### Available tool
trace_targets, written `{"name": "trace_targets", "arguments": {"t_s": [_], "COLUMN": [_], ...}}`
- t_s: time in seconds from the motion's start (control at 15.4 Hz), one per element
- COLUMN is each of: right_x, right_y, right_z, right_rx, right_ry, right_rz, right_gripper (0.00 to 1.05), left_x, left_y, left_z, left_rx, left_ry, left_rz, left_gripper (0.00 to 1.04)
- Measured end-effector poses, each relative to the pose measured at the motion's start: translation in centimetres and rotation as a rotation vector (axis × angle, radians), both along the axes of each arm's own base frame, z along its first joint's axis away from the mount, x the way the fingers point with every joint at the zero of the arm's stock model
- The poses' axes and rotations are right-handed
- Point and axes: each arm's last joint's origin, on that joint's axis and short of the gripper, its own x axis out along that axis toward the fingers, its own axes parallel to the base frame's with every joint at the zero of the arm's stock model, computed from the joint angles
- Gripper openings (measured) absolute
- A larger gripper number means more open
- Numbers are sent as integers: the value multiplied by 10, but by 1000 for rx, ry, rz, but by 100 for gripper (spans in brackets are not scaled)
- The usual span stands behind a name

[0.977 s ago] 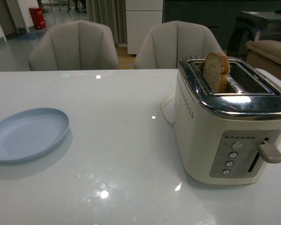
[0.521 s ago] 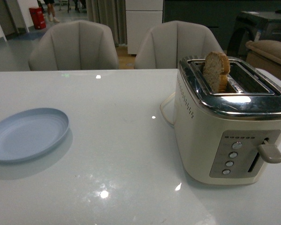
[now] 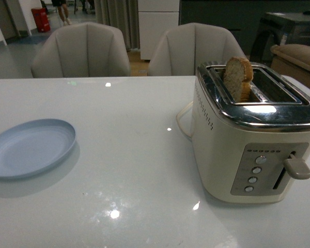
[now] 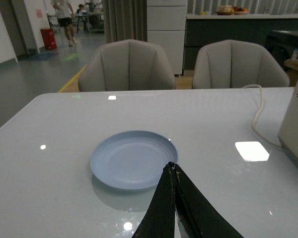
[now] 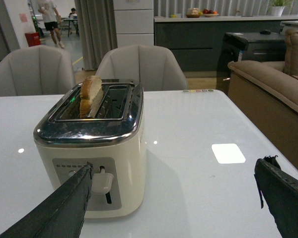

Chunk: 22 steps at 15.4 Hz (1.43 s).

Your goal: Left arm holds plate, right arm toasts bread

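Bread (image 3: 238, 78) upright in slot; plate (image 3: 31, 148) empty.

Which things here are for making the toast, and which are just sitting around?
For the job:
bread, sticking up out of the toaster
blue plate, empty on the table
left gripper, jaws together
right gripper, jaws wide apart

Just around:
two grey chairs
sofa
red bin
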Motion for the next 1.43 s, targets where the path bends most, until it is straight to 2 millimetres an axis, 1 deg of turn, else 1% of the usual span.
{"name": "trace_targets", "arguments": {"t_s": [0.26, 0.33, 0.46, 0.52, 0.59, 0.65, 0.72, 0.78, 1.43], "right_x": [0, 0, 0, 0, 0, 0, 0, 0, 0], "right_y": [0, 0, 0, 0, 0, 0, 0, 0, 0], "right_z": [0, 0, 0, 0, 0, 0, 0, 0, 0], "right_rx": [0, 0, 0, 0, 0, 0, 0, 0, 0], "right_ry": [0, 1, 1, 1, 1, 1, 1, 1, 1], "right_rz": [0, 0, 0, 0, 0, 0, 0, 0, 0], "right_gripper": [98, 98, 98, 98, 98, 98, 98, 98, 98], "left_x": [0, 0, 0, 0, 0, 0, 0, 0, 0], "left_y": [0, 0, 0, 0, 0, 0, 0, 0, 0], "left_z": [1, 1, 1, 1, 1, 1, 1, 1, 1], "left_rx": [0, 0, 0, 0, 0, 0, 0, 0, 1], "left_ry": [-7, -7, -7, -7, -7, -7, -7, -7, -7], "left_rz": [1, 1, 1, 1, 1, 1, 1, 1, 1], "left_gripper": [2, 6, 26, 38, 55, 67, 85, 98, 98]}}
